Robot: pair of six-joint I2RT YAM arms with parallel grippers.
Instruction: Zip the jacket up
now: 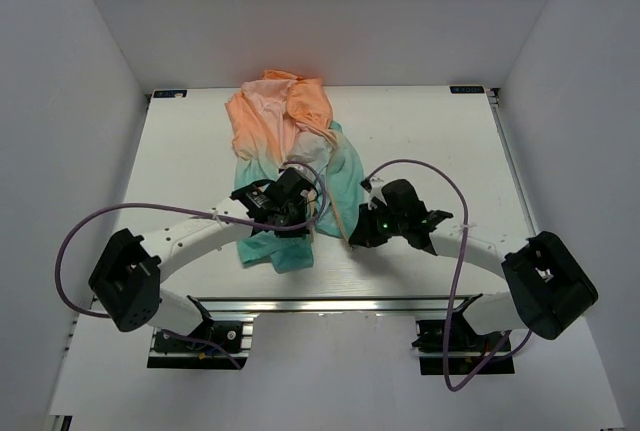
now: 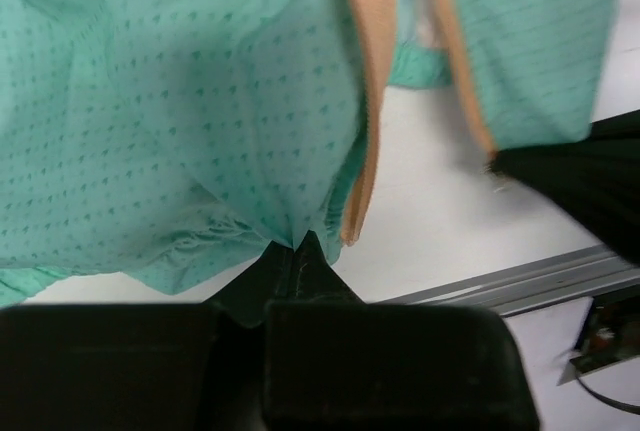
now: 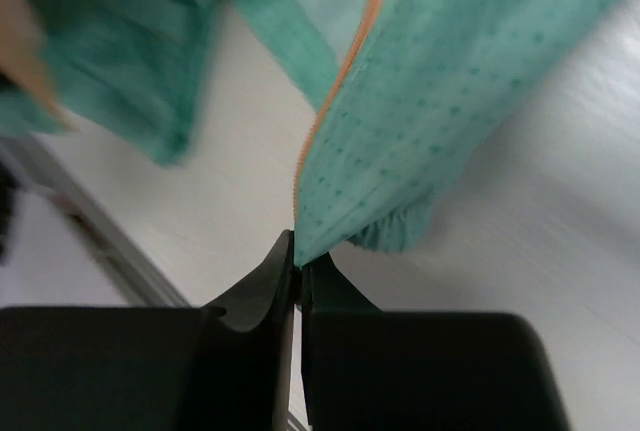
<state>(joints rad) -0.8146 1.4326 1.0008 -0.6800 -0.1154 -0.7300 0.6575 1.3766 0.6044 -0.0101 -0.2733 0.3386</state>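
The jacket (image 1: 285,141) lies crumpled on the white table, orange-peach at the far end, teal toward me. My left gripper (image 1: 290,213) is shut on the teal hem of one front panel (image 2: 200,131), beside that panel's orange zipper edge (image 2: 365,101). My right gripper (image 1: 362,231) is shut on the bottom corner of the other teal panel (image 3: 440,101), right at the lower end of its orange zipper teeth (image 3: 335,91). Both corners are lifted off the table. The two zipper edges hang apart. The slider is not visible.
The white table (image 1: 430,141) has walls on three sides. A metal rail (image 1: 330,303) runs along the near edge, also visible in the left wrist view (image 2: 520,281). Purple cables (image 1: 440,176) loop over both arms.
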